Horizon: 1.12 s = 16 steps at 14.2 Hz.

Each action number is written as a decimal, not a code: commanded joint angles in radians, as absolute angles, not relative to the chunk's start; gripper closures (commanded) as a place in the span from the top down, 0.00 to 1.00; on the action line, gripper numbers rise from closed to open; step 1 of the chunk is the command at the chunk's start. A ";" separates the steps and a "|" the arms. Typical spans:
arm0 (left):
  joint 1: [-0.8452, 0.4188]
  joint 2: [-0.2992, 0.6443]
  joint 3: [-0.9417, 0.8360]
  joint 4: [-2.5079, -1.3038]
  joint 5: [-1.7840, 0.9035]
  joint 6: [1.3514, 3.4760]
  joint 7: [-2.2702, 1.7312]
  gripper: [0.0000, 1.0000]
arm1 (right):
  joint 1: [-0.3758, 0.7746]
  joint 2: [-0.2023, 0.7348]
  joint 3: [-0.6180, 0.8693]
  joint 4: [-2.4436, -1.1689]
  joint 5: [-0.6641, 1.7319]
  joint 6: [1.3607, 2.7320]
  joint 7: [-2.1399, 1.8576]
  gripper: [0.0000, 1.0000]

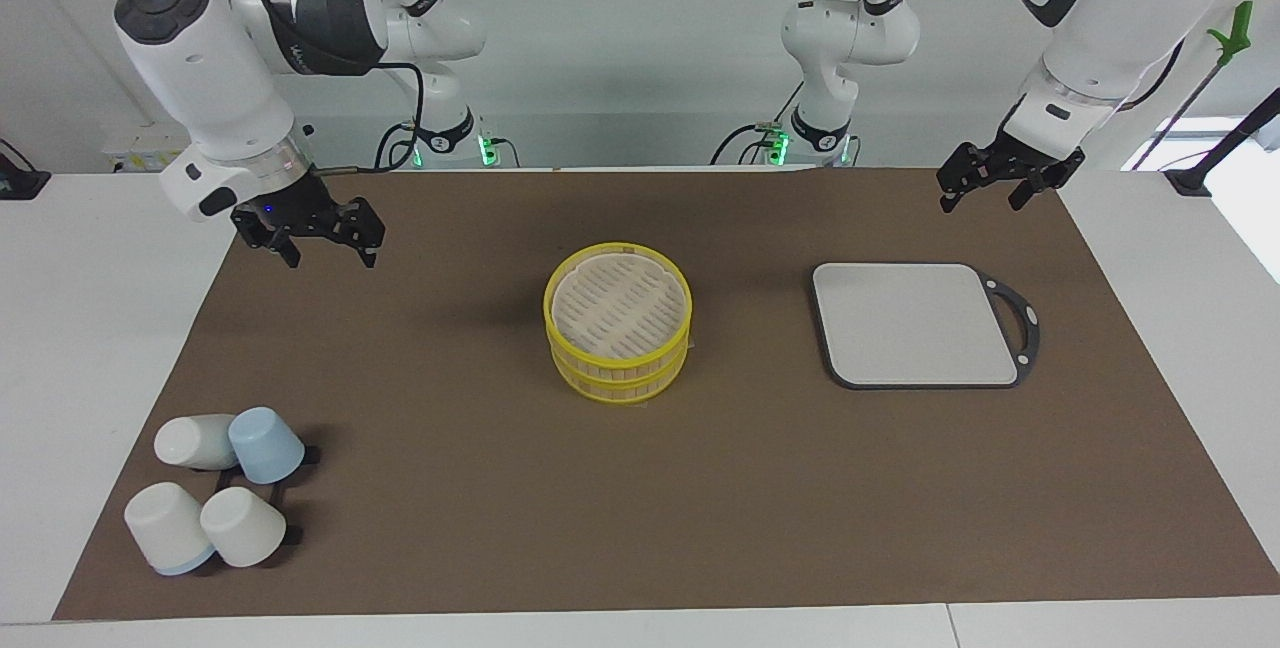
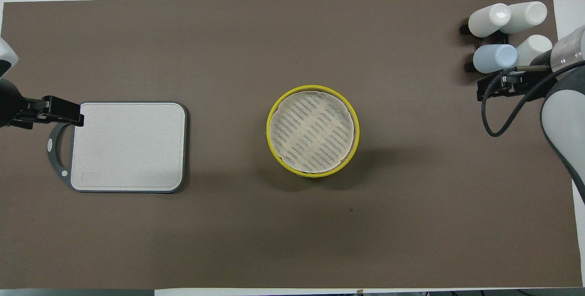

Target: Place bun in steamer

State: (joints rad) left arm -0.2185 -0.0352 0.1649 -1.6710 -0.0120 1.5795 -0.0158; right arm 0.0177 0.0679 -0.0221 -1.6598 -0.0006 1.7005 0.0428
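The steamer [image 1: 618, 320] stands in the middle of the brown mat, with yellow rims and two tiers; it also shows in the overhead view [image 2: 313, 130]. Its top floor is covered by a round perforated liner. No bun shows in either view. My right gripper [image 1: 322, 240] hangs open and empty in the air over the mat's edge at the right arm's end; it also shows in the overhead view [image 2: 502, 88]. My left gripper [image 1: 1000, 183] is open and empty, raised over the mat near the board's handle, and waits there; the overhead view [image 2: 57, 109] shows it too.
A grey square board [image 1: 915, 323] with a black handle lies toward the left arm's end and shows in the overhead view [image 2: 128, 145]. Several upturned white and pale blue cups [image 1: 215, 488] stand on a black rack at the right arm's end, also overhead [image 2: 502, 26].
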 commanded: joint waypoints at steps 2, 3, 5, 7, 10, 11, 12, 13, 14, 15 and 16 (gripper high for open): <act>-0.232 -0.055 0.172 -1.692 -0.002 1.594 -0.014 1.00 | -0.017 0.040 -0.009 -1.674 0.011 1.686 0.017 1.00; -0.232 -0.055 0.172 -1.693 -0.002 1.594 -0.014 1.00 | -0.017 0.040 -0.009 -1.674 0.011 1.683 0.017 1.00; -0.232 -0.055 0.172 -1.692 -0.002 1.594 -0.014 1.00 | -0.031 0.040 -0.009 -1.672 0.011 1.674 0.018 1.00; -0.232 -0.055 0.172 -1.692 -0.002 1.594 -0.014 1.00 | -0.034 0.040 -0.009 -1.672 0.011 1.649 0.018 1.00; -0.232 -0.055 0.170 -1.692 -0.002 1.594 -0.014 1.00 | -0.031 0.025 -0.009 -1.686 0.006 1.609 0.014 1.00; -0.232 -0.055 0.170 -1.692 -0.002 1.594 -0.014 1.00 | -0.032 0.023 -0.009 -1.686 0.006 1.595 0.012 1.00; -0.232 -0.054 0.170 -1.692 -0.002 1.594 -0.014 1.00 | -0.034 0.025 -0.009 -1.681 0.008 1.598 0.012 1.00; -0.232 -0.054 0.170 -1.692 -0.002 1.594 -0.014 1.00 | -0.038 0.029 -0.009 -1.675 0.008 1.603 0.014 1.00; -0.232 -0.054 0.170 -1.692 -0.002 1.594 -0.014 1.00 | -0.038 0.029 -0.009 -1.674 0.006 1.601 0.014 1.00; -0.232 -0.054 0.170 -1.690 -0.002 1.594 -0.014 1.00 | -0.038 0.028 -0.009 -1.677 0.006 1.600 0.014 1.00; -0.232 -0.054 0.170 -1.690 -0.002 1.594 -0.014 1.00 | -0.038 0.028 -0.009 -1.678 0.006 1.600 0.014 1.00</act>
State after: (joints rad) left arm -0.2186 -0.0355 0.1637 -1.6710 -0.0120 1.5795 -0.0158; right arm -0.0187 0.0470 -0.0218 -1.6595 0.0000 1.6055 0.0376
